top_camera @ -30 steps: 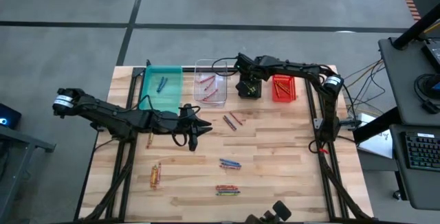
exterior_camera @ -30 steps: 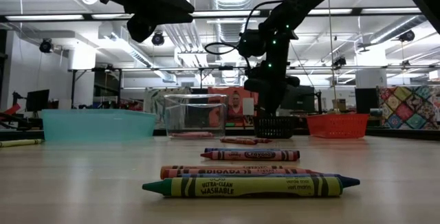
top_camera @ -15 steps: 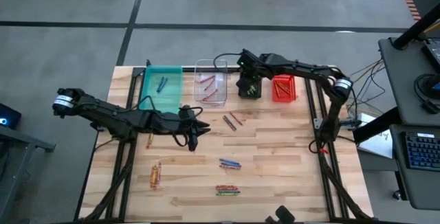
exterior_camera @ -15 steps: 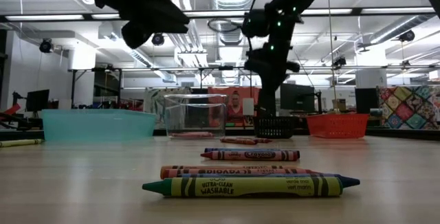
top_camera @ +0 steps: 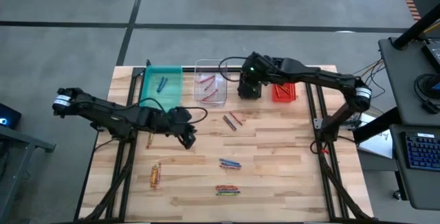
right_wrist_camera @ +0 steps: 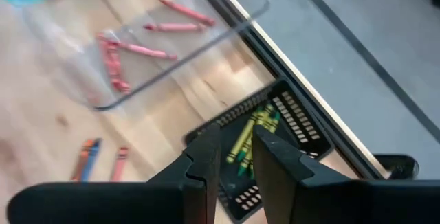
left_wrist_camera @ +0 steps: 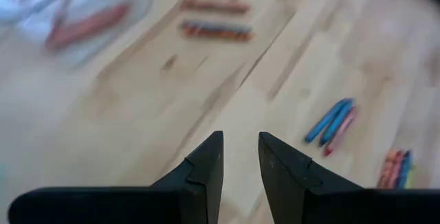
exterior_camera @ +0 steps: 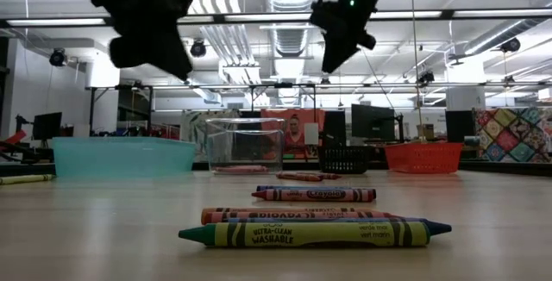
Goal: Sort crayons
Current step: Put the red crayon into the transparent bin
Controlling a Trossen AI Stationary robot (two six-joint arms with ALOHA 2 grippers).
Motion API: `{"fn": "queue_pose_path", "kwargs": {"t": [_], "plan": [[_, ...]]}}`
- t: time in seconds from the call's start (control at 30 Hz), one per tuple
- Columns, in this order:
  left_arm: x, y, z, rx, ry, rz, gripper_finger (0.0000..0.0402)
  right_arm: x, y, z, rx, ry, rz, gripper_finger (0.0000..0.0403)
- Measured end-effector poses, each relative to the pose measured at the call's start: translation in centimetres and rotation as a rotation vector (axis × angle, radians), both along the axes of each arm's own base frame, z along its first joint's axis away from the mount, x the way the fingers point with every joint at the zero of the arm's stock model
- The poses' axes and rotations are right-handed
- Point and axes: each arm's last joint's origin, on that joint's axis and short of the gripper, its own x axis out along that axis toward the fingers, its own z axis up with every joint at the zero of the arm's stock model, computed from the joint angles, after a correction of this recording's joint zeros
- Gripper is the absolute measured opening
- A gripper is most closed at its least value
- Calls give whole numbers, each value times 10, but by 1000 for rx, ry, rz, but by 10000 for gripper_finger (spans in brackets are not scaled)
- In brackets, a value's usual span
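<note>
Crayons lie loose on the wooden table: three mid-table, a group with blue ones [top_camera: 229, 163], a mixed group [top_camera: 227, 190] near the front edge and an orange group [top_camera: 155, 174] at the front left. My left gripper [top_camera: 188, 140] hangs above bare wood left of the mid-table three, open by a narrow gap [left_wrist_camera: 240, 141] with nothing in it. My right gripper [top_camera: 249, 78] is high over the black bin [right_wrist_camera: 275, 117], which holds yellow and green crayons [right_wrist_camera: 246, 140]. Its fingers [right_wrist_camera: 234, 138] stand slightly apart and hold nothing.
Along the far edge stand a teal bin [top_camera: 163, 86] with blue crayons, a clear bin [top_camera: 210, 83] with red crayons, the black bin [top_camera: 249, 91] and a red bin [top_camera: 283, 91]. One crayon [top_camera: 148, 140] lies by the left arm. Bare wood lies at the right front.
My right gripper has risen well clear of the black bin, and its arm has swung toward the table's right edge. My left gripper has tipped over at the wrist and rolled, staying over about the same spot. No crayon has moved.
</note>
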Motion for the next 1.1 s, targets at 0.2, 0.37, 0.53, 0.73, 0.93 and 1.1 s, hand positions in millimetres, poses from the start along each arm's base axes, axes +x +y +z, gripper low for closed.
{"fn": "queue_pose_path", "kwargs": {"t": [0.2, 0.37, 0.53, 0.73, 0.93, 1.1], "plan": [[-15, -9, -11, -134, 141, 116, 75, 0, 26, 14, -35, -37, 88, 71], [-17, -28, -20, -275, 199, 162, 75, 4, 41, 13, -45, -28, 151, 70], [-19, -54, -33, -411, 306, 174, 75, 6, 50, 12, -47, -20, 187, 68], [-27, -80, -51, -502, 468, 248, 75, 8, 57, 11, -47, -17, 212, 70], [-35, -86, -60, -473, 549, 345, 75, 9, 60, 10, -49, -22, 220, 63], [-46, -89, -67, -412, 635, 435, 75, 10, 62, 10, -48, -23, 228, 63]]}}
